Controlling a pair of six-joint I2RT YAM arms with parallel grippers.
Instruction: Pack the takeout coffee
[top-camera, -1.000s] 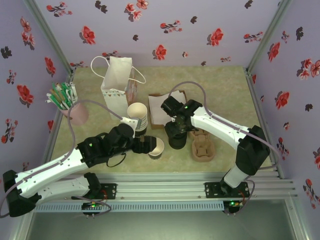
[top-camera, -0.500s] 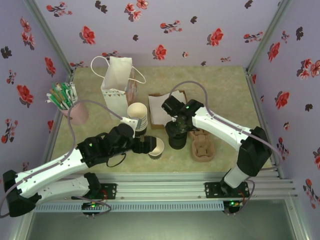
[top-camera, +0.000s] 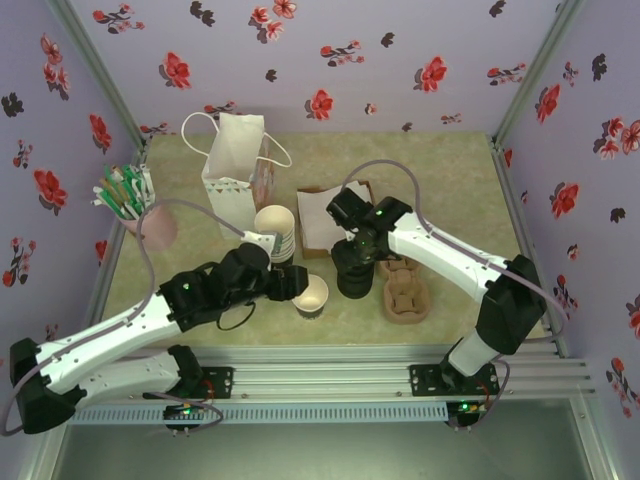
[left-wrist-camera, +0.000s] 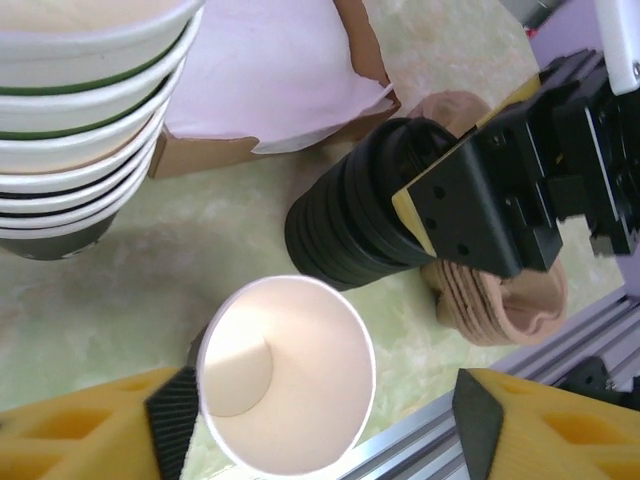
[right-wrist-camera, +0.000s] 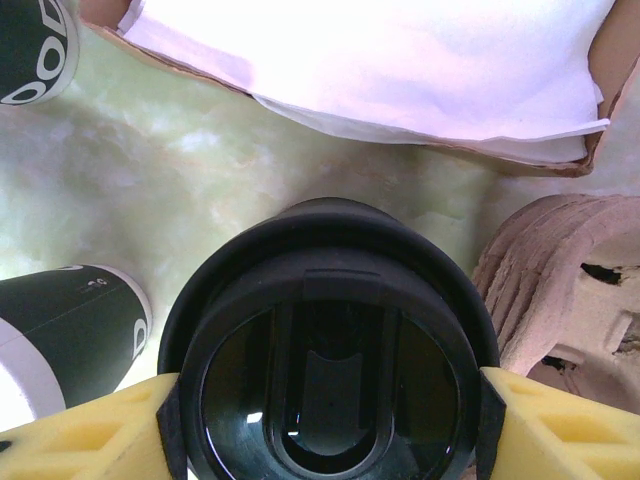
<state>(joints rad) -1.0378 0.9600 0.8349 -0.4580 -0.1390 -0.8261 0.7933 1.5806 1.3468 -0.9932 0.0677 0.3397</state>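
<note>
The takeout coffee's paper cup (top-camera: 311, 296), dark outside and cream inside, stands lidless on the table. My left gripper (top-camera: 300, 287) straddles the cup (left-wrist-camera: 285, 375). Its left pad (left-wrist-camera: 172, 415) touches the rim, while a gap separates the right pad (left-wrist-camera: 478, 420) from the cup, so the left gripper (left-wrist-camera: 325, 420) is open. A short stack of black lids (top-camera: 352, 280) stands just right of the cup. My right gripper (top-camera: 355, 262) sits on top of it. Both pads are at the sides of the top lid (right-wrist-camera: 330, 370), but the right gripper (right-wrist-camera: 330, 425) is not yet shut on it.
A stack of lidless cups (top-camera: 274, 228) stands behind the single cup. A white paper bag (top-camera: 235, 170) stands at the back left. A cardboard tray of napkins (top-camera: 318, 225) lies behind the lids, with brown pulp carriers (top-camera: 405, 293) to their right. A pink holder of stirrers (top-camera: 140, 215) is far left.
My left gripper has stayed round the cup and its jaws have narrowed. The right gripper has stayed on the lid stack.
</note>
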